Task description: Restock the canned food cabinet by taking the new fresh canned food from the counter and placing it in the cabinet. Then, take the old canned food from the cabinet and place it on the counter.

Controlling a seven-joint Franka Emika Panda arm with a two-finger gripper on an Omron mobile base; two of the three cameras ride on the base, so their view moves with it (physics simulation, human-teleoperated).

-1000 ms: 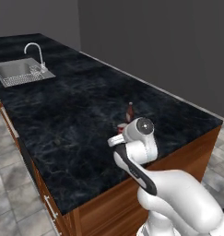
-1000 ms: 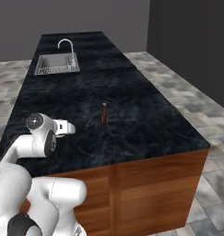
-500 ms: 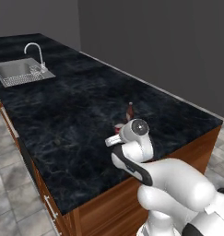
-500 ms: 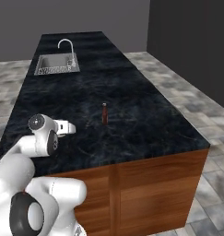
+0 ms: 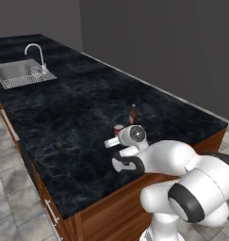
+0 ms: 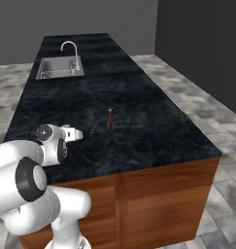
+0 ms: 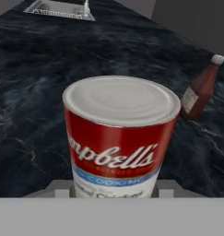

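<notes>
Gripping the red can [image 7: 120,138] beside the bottle [image 7: 202,87], our gripper [image 5: 117,142] has lifted it slightly off the counter [image 5: 64,117]; cabinet placement comes next, we judge.

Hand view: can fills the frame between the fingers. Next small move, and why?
Probably lift straight up. The gripper is shut on the red can, which stands upright on the counter, and the bottle stands close beside it, so a sideways move risks a knock.
</notes>
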